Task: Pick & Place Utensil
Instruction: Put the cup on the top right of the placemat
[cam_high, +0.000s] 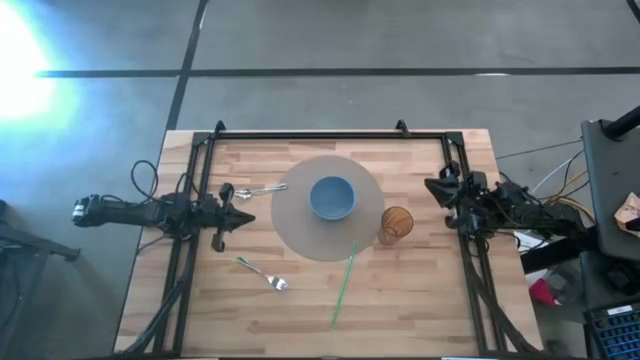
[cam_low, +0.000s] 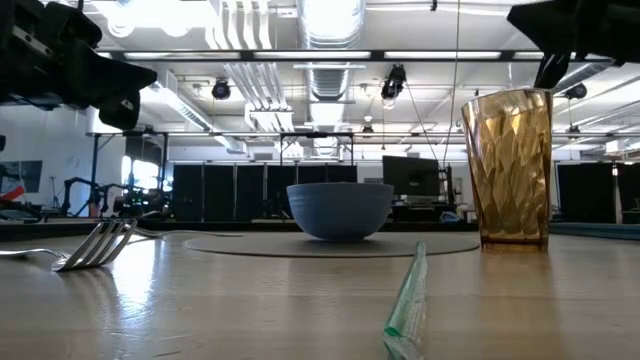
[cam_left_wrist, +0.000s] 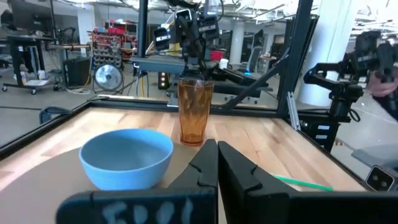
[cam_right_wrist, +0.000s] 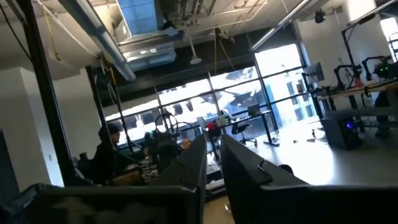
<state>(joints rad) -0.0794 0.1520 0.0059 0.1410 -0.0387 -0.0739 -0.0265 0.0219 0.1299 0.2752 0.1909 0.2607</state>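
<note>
**Both grippers empty, utensils lying free on the table**

The left gripper (cam_high: 243, 217) has its fingers pressed together with nothing between them, hanging above the table's left side, just left of the round grey mat (cam_high: 300, 235). The right gripper (cam_high: 434, 186) is likewise closed and empty, at the right edge. A blue bowl (cam_high: 332, 197) sits on the mat, an amber cup (cam_high: 396, 224) just right of it. One fork (cam_high: 264, 273) lies near-left, a spoon (cam_high: 262, 189) farther back, a green straw (cam_high: 343, 284) near-centre. The wooden table (cam_high: 420, 300) stands in a large workshop.
</note>
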